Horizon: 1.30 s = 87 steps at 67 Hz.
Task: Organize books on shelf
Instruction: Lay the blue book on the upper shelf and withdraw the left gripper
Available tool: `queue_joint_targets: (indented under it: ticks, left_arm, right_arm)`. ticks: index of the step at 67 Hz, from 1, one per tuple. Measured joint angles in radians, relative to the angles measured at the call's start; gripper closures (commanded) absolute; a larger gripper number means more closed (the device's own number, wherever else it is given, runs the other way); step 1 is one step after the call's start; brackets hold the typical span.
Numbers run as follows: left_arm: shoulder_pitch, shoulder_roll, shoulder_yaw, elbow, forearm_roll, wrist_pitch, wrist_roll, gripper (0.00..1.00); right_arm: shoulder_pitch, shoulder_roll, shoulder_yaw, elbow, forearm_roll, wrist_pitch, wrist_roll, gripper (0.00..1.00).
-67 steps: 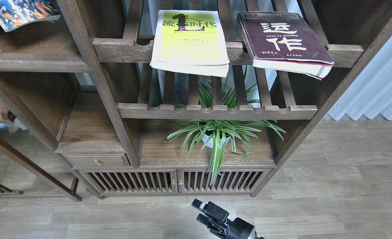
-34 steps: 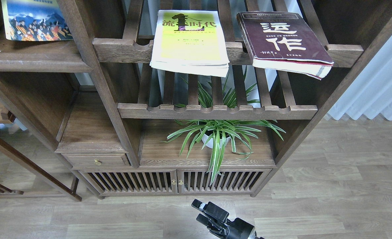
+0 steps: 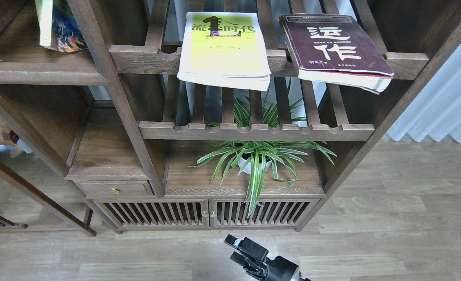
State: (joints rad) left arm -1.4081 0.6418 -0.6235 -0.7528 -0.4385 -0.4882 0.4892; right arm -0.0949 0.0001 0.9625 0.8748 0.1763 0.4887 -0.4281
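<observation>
Now the small book (image 3: 60,27) stands on the solid shelf (image 3: 39,68); the yellow-green book (image 3: 224,47) and maroon book (image 3: 333,48) lie waiting on the slatted rack (image 3: 152,58). Right pincer (image 3: 238,249) low, slightly spread, empty.

Blue book (image 3: 60,27) top cut off; right gripper (image 3: 241,249) fingers partly visible.

Only one bit of robot body in view: right gripper (image 3: 240,249) at bottom edge, centre-right. Matte black throughout, blocky plastic/metal look. Two short stubby fingers (image 3: 235,242), squared tips, upper one w/ small pale grey/white patch near its tip. Behind them a chunky angular block, then a rounded cylindrical wrist housing w/ slight sheen. Cables, screws, markings: too dark/small to make out.
</observation>
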Motion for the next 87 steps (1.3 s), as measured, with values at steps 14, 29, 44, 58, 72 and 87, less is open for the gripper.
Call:
queue_joint_targets:
  ticks: [14,29,44,58,72,87]
  left_arm:
    - [0.000,0.016,-0.040,-0.028,0.000,0.000,0.000,0.00]
    - [0.013,0.063,-0.049,-0.034,-0.001,0.000,-0.001,0.00]
    - [0.051,0.110,-0.032,-0.036,0.002,-0.002,-0.001,0.00]
    - [0.124,0.209,-0.026,-0.089,0.003,-0.001,-0.001,0.00]
    - [0.190,0.286,-0.025,-0.128,0.003,0.000,0.000,0.00]
    - [0.233,0.297,-0.025,-0.162,0.004,0.000,0.000,0.00]
  right_arm:
    - [0.000,0.000,-0.003,-0.007,0.000,0.000,0.000,0.00]
    - [0.003,0.000,-0.004,-0.020,0.000,0.000,0.000,0.00]
    - [0.004,0.000,-0.004,-0.021,0.000,0.000,0.001,0.00]
    - [0.005,0.000,-0.004,-0.024,0.000,0.000,0.001,0.00]
    - [0.008,0.000,-0.018,-0.041,0.000,0.000,0.001,0.00]
    - [0.010,0.000,-0.022,-0.042,0.000,0.000,0.002,0.00]
